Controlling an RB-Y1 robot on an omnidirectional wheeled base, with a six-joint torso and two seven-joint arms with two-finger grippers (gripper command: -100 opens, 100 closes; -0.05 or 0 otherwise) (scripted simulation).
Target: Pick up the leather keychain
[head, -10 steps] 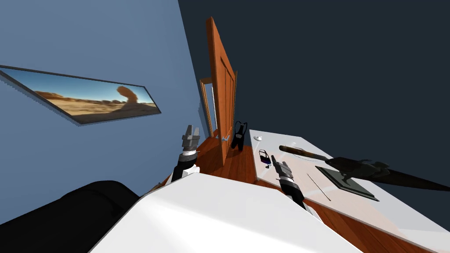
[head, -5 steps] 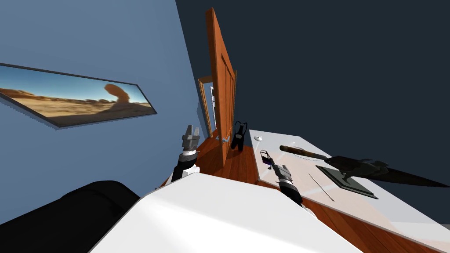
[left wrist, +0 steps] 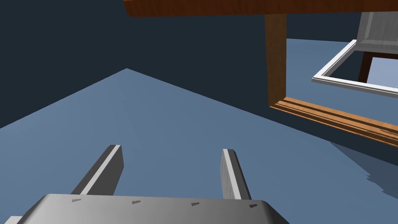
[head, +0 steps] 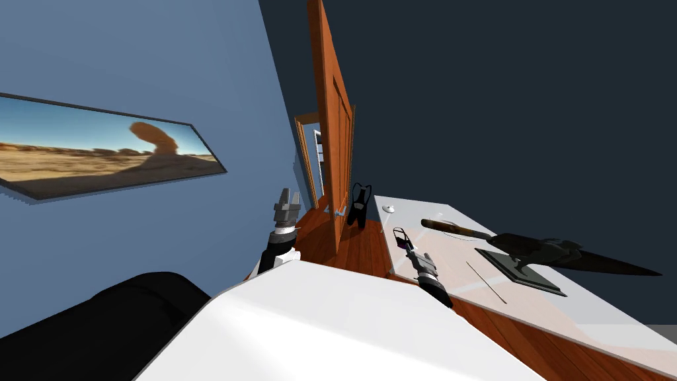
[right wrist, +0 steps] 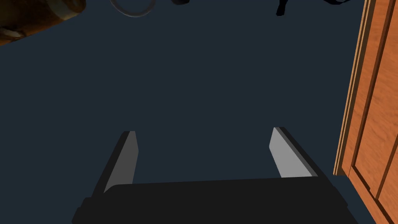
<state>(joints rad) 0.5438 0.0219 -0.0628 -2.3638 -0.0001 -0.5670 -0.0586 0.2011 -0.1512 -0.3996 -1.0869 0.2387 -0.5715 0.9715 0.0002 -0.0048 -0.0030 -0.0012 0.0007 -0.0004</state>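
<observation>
Your right gripper (head: 404,243) is at the near corner of the white table (head: 423,210). Its fingers (right wrist: 281,151) are spread wide with nothing between them. A large brown object lies on the table well ahead of the fingertips, with a thin metal ring (right wrist: 132,11) near it. Seen along the right gripper, the brown object is far out past the finger that is farther from the wooden door (right wrist: 377,97), and it touches neither finger.

In the head view the keychain, a small dark looped object (head: 398,233), sits right by the fingertips, and you cannot tell whether it touches them. Beyond the brown object stands a dark figure on a flat base (head: 529,254).

Your left gripper (head: 288,195) is held up well apart from the table. Its fingers are spread apart and empty.
</observation>
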